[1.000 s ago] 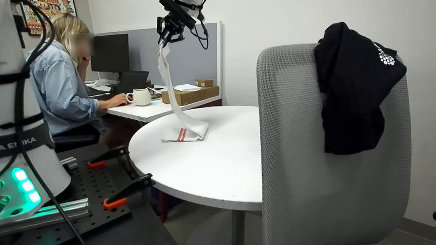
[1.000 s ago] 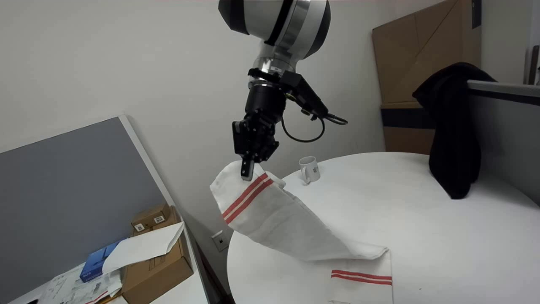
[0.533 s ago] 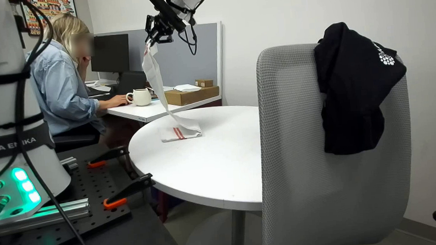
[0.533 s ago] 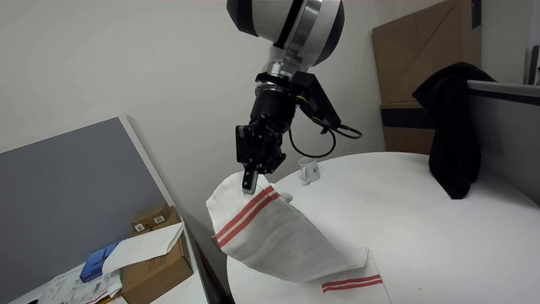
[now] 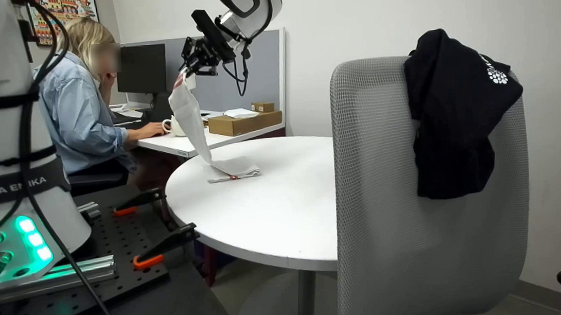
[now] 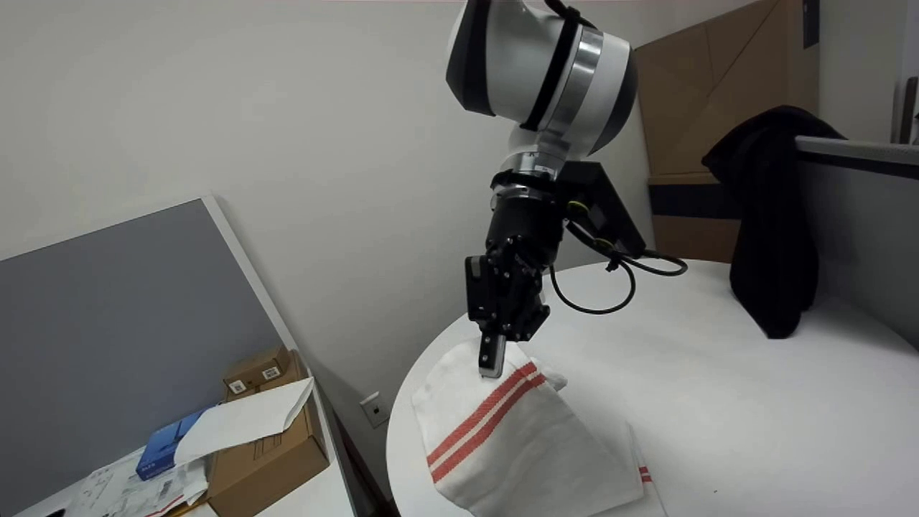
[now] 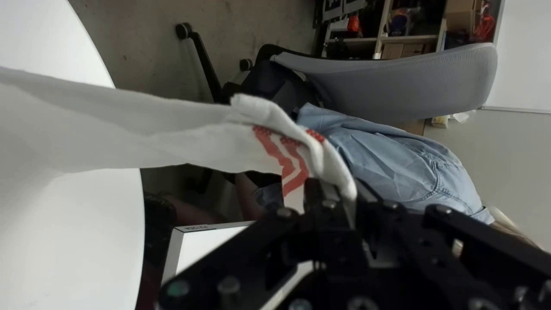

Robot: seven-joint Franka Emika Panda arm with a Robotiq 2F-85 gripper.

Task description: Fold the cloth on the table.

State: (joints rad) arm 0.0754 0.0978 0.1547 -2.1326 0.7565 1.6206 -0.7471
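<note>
The gripper point(image 7: 338, 191), jaws closed, pinches 1 striped end of the cloth point(image 6: 531, 459), which hangs below it to the table point(image 6: 718, 402). Step, apparently: folding over; next, the raised end should be lowered onto the resting part and released.

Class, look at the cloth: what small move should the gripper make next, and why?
Probably lower the gripper toward the table, laying the cloth onto itself: one striped end is pinched midair while another part lies on the table.
</note>
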